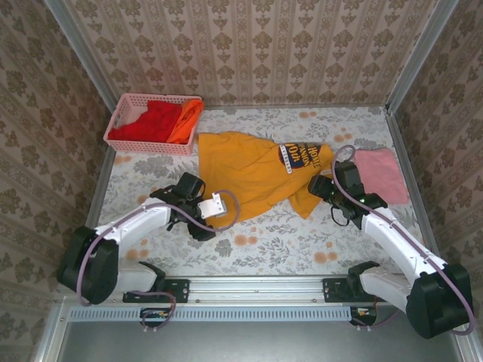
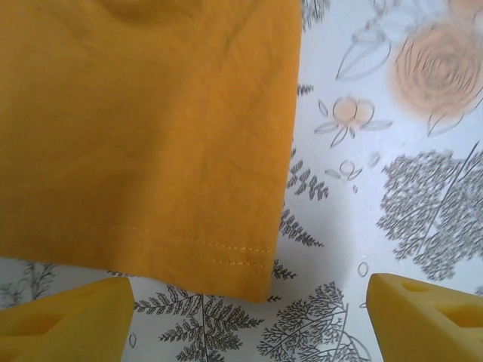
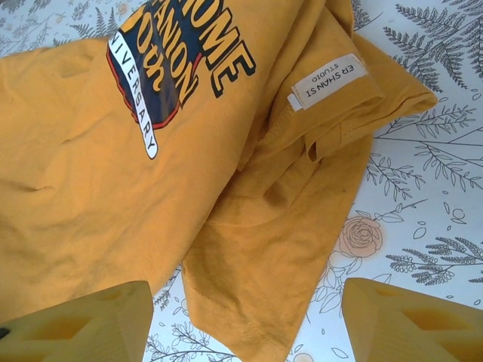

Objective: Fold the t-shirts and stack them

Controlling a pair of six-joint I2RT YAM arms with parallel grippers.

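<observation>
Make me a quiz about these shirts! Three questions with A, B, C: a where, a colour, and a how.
1. Where are the red shirt and orange shirt? A. in the pink basket B. on the floor C. on a chair
2. What colour is the right-hand shirt? A. green B. pale pink C. blue
3. How is the yellow shirt? A. neatly folded B. spread out, rumpled C. hanging up
Answers: 1 A, both lie inside its lattice walls. 2 B, its cloth is light pink. 3 B, its collar end is bunched.
</observation>
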